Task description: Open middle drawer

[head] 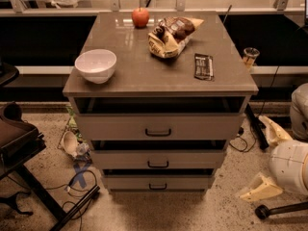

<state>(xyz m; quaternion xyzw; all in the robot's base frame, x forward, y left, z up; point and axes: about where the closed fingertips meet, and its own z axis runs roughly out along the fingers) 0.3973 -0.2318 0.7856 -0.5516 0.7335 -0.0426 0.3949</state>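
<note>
The grey-beige cabinet has three drawers. The middle drawer (192, 159) has a medium-height flat front with a small dark bar handle (158, 164) at its centre. A dark gap shows above its front. My gripper (266, 160) is low at the right, beside the cabinet's right side and level with the middle drawer. Its two cream fingers (273, 131) are spread wide apart and hold nothing. It touches no drawer.
On the cabinet top (144, 76) are a white bowl (96, 65), an apple (140, 17), a snack bag (171, 35) and a dark bar wrapper (203, 66). The top drawer (159, 126) and bottom drawer (158, 183) flank the middle one. A dark chair (19, 143) and cables lie on the floor at left.
</note>
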